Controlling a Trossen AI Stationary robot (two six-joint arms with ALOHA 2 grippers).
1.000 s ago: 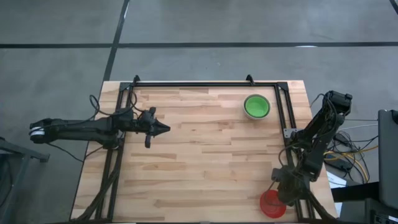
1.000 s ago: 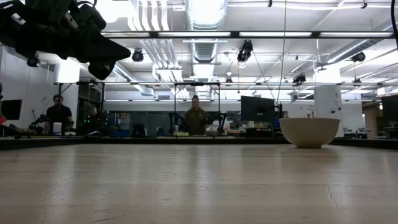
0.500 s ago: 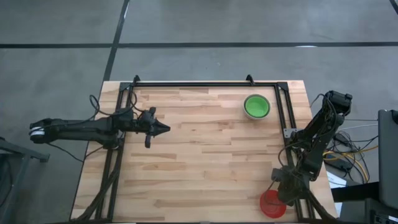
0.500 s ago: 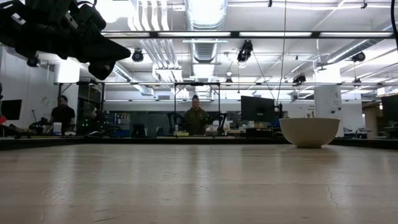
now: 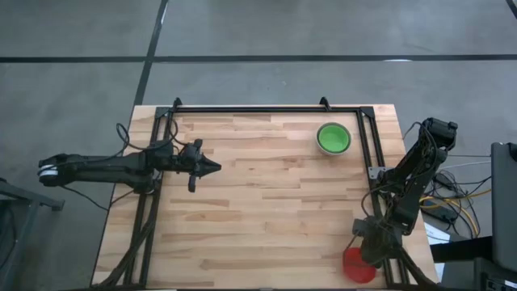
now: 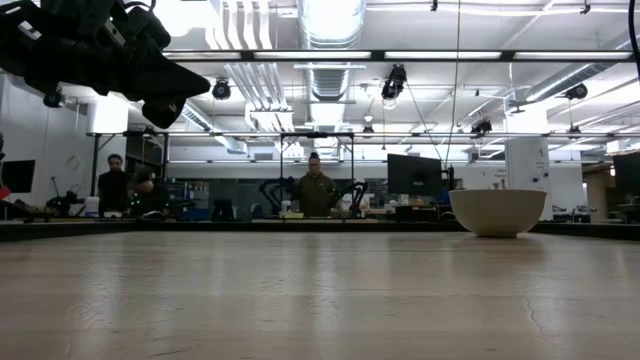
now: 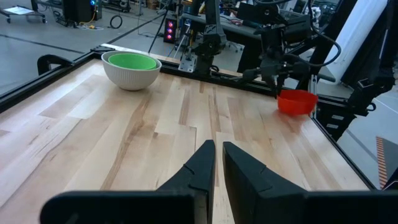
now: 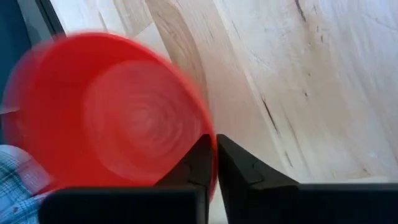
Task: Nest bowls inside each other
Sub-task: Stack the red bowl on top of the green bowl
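A red bowl [image 5: 359, 266] sits at the table's near right corner, with my right gripper [image 5: 356, 251] shut on it. It also shows in the left wrist view, red bowl [image 7: 297, 102]. At the far right, a green bowl [image 5: 333, 137] rests nested inside a grey-white bowl [image 7: 130, 77], which stands on the wood. My left gripper [image 5: 216, 167] hovers shut above the table's left-middle and holds nothing. My right gripper pinches the red bowl's rim [image 8: 208, 127], one finger [image 8: 198, 163] inside the bowl and the other outside it. The fingers slant down from above. The bowl looks blurred, and I cannot tell whether it is clear of the table.
Black frame rails [image 5: 266, 109] run along the far, left and right sides of the table. Bare wood [image 5: 275, 202] fills the middle between the arms. Cables lie beyond the right edge. People stand in the room behind the table.
My right gripper has shut on the red bowl's rim without moving away. The red bowl has shifted a little toward the table's right edge and no longer shows as a full round from above.
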